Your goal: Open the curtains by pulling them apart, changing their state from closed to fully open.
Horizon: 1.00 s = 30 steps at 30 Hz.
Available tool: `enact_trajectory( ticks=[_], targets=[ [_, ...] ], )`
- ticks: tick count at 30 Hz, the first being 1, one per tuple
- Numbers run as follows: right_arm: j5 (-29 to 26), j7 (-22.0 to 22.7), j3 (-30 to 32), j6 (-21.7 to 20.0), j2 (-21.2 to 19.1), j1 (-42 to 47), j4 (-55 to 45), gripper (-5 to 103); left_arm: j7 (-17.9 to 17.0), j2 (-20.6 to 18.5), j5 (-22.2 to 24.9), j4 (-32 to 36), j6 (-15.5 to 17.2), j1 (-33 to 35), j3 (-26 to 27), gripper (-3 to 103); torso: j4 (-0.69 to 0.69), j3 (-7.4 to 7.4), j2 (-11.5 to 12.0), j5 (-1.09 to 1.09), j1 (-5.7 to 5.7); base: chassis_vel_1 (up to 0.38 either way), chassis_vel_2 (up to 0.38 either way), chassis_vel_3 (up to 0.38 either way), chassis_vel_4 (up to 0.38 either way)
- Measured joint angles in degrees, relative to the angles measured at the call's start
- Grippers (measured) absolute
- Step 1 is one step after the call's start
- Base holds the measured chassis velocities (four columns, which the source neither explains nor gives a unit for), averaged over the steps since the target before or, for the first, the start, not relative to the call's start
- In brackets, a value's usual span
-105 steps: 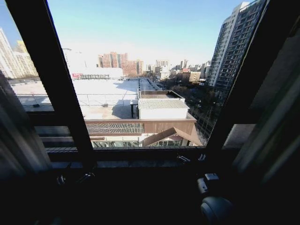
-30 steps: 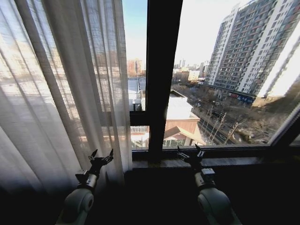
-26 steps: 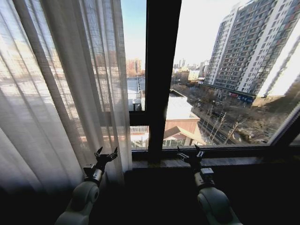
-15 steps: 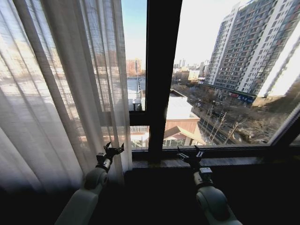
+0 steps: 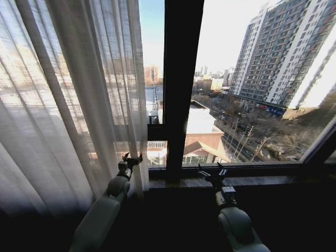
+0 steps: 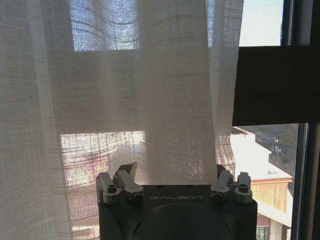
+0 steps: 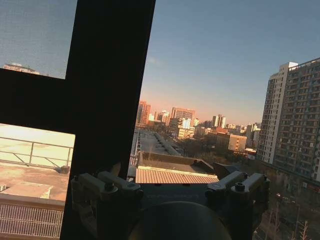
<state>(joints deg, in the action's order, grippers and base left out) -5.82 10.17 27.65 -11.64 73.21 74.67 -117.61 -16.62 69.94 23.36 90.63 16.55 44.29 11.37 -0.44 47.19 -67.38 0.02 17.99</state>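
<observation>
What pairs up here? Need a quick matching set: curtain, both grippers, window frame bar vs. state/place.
Things:
1. curtain
2. left gripper
3. right gripper
4. window frame bar

States/places:
A. dark, upright, between the two panes
B. open, at the curtain's inner edge, a fold between its jaws
C. open, at the sill before bare glass
D. sheer, cream, covering the left pane

Pairs: 1-D, 2-B, 3-C, 4-A

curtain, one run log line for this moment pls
left claw: open, at curtain edge | right claw: open, idle by sill | curtain: covers left of window, right side bare
</observation>
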Motion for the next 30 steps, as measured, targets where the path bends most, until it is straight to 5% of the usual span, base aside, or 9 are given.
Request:
enact_trajectory(
  ticks=[21, 30],
  targets=[
    [0.1, 0.1, -2.8, -0.4, 0.4, -1.3, -0.1, 100, 3.9, -4.8, 3.7, 9.3, 1.7, 7.0, 6.7, 3, -0.01, 0.00, 0.0, -0.01, -0.01, 0.000, 0.000, 0.000, 0.000],
    [0.4, -0.6, -3.0, -1.9, 0.0, -2.6, 0.1, 100, 6.6, -8.2, 6.3, 19.9, 3.9, 15.0, 14.3, 0, 0.01, -0.01, 0.0, -0.01, -0.01, 0.000, 0.000, 0.000, 0.000]
  ],
)
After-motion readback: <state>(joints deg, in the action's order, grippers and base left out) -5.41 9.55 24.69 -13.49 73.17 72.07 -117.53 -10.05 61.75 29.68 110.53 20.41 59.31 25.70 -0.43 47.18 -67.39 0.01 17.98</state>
